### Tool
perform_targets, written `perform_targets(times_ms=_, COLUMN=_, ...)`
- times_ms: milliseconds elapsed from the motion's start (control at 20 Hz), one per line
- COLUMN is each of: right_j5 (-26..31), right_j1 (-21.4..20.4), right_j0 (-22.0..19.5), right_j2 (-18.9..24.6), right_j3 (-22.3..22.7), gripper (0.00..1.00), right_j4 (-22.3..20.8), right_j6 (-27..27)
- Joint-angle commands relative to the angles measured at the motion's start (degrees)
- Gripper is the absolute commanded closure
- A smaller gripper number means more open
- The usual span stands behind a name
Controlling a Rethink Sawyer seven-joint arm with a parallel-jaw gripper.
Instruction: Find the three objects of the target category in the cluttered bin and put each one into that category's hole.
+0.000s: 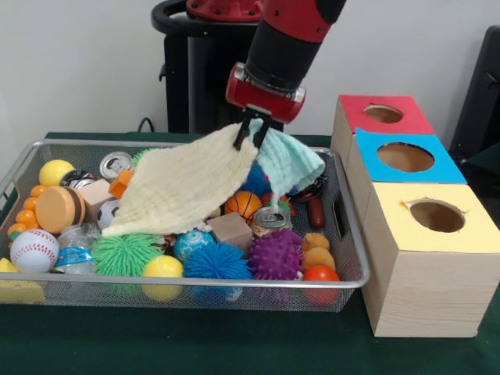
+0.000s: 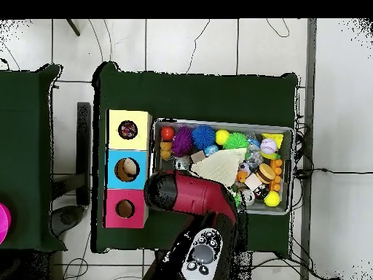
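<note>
My gripper hangs over the back middle of the wire bin, shut on the top corner of a pale yellow cloth. The cloth drapes down to the left over the toys. A teal cloth hangs right beside it at the fingers; it is pinched too. In the overhead view the red arm hides the gripper, and only part of the yellow cloth shows over the bin.
Three wooden boxes with holes stand beside the bin: red, blue, yellow. The bin holds spiky balls, a baseball, cans, a small basketball, a wooden block and other toys.
</note>
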Motion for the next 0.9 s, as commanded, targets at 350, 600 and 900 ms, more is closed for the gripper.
perform_targets(times_ms=350, right_j5=20.12, right_j1=-17.26, right_j0=1.23, right_j2=3.37, right_j3=3.46, gripper=1.0, right_j4=-6.62, right_j6=-4.12)
perform_targets(times_ms=600, right_j5=25.97, right_j1=-21.89, right_j0=1.5, right_j2=3.01, right_j3=3.22, gripper=1.0, right_j4=-8.6, right_j6=-5.07)
perform_targets(times_ms=900, right_j5=30.33, right_j1=-23.24, right_j0=1.44, right_j2=3.39, right_j3=1.21, gripper=1.0, right_j4=-10.96, right_j6=-4.7)
